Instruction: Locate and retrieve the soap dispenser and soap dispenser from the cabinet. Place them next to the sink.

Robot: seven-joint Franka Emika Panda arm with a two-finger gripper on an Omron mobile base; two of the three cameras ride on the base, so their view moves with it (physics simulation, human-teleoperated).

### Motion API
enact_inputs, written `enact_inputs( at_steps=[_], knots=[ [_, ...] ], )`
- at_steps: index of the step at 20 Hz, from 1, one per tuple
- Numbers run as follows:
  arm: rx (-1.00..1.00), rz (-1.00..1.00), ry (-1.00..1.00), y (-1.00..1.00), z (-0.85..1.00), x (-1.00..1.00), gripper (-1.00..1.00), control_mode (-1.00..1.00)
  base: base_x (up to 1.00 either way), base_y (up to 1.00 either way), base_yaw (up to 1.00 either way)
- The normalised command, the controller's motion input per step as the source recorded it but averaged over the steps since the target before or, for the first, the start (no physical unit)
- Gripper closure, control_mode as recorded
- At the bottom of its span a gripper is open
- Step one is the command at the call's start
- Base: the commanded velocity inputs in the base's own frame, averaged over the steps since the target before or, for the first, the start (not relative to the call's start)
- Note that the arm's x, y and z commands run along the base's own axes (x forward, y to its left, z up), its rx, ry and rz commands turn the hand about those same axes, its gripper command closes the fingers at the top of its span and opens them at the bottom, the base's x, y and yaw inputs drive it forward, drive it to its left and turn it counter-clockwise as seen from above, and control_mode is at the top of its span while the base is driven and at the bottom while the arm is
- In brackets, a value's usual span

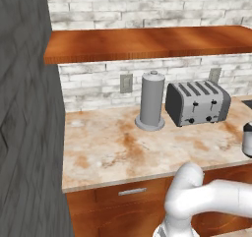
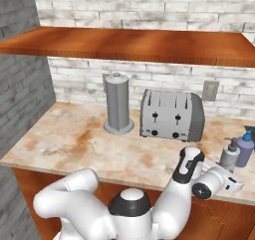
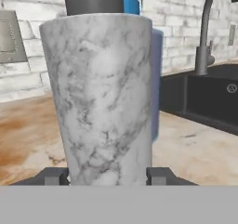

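Set the grey bottle [image 3: 109, 97] — gripped in the closed claw [image 3: 109, 175] — upright on the table [image 3: 32, 139] beside the blue bottle [image 2: 245, 148], near the sink [image 3: 204, 95], then release.

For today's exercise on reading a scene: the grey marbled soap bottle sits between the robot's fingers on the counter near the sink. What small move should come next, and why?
Probably open the fingers and back away. The speckled grey soap dispenser already stands upright on the counter, beside the blue-purple soap dispenser and close to the sink, so placement looks done.
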Motion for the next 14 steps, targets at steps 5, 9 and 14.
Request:
enact_inputs(
  at_steps=[5,9,14],
  knots=[
    [0.12,0.0,0.0,0.0,-0.42,-0.16,-1.0,-1.0,0.0,0.0,0.0],
    [0.05,0.0,0.0,0.0,-0.23,-0.16,-1.0,-1.0,0.0,0.0,0.0],
    [0.0,-0.02,0.01,0.04,0.1,-0.24,-1.0,-1.0,0.0,0.0,0.0]
  ],
)
